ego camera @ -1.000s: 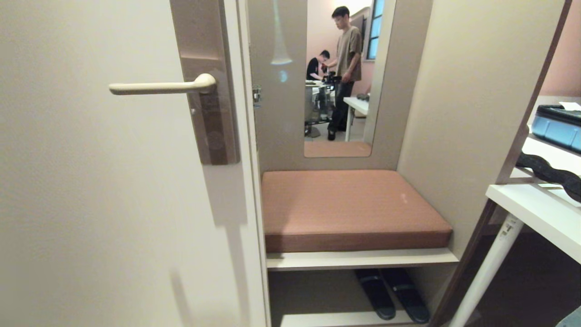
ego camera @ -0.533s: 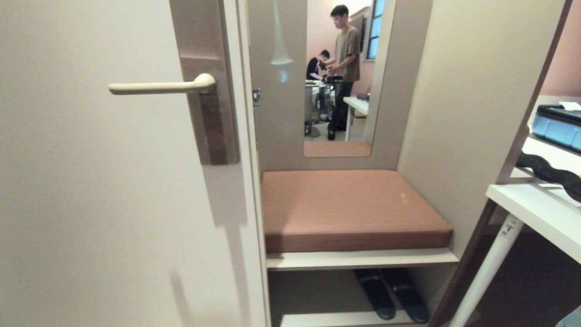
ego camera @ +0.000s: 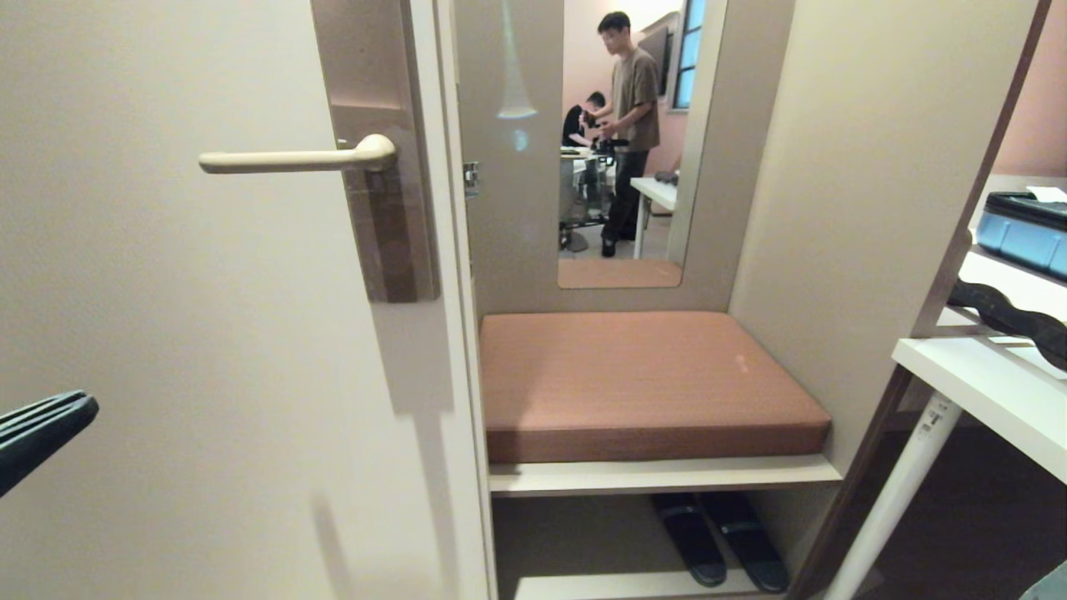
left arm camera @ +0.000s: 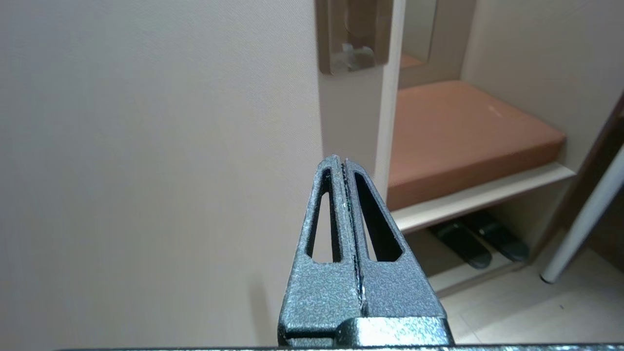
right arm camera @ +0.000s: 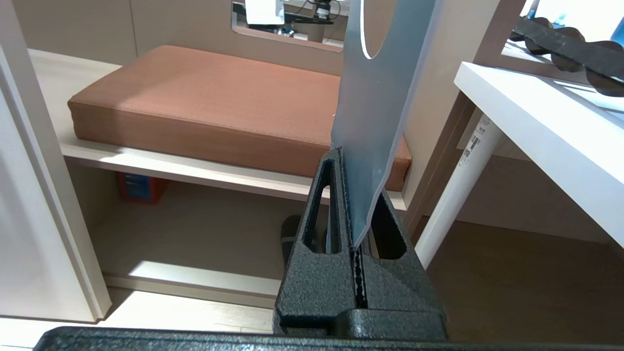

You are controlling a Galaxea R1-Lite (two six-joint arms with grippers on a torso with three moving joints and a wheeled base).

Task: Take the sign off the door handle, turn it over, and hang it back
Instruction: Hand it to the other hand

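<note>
Head view: the door handle [ego camera: 296,158] sits at about ten o'clock, its cream lever bare, with nothing hanging on it. The left gripper [ego camera: 79,407] pokes in at eight o'clock, well below the lever and close to the door face. Plenty of blank door lies between them, while the brown cushion [ego camera: 642,379] fills the centre.

Left wrist view: the left gripper [left arm camera: 341,163] has its fingers pressed flat together with nothing between them. It points along the door toward the door edge at one o'clock, likely heading up to take over the card.

Right wrist view: the right gripper [right arm camera: 345,155] is clamped on the lower end of the sign [right arm camera: 378,112], which stands upright toward twelve o'clock with its hole uppermost, probably so that end stays free for hooking. The white table edge [right arm camera: 536,122] at two o'clock crowds that side; the cushion side is roomier
</note>
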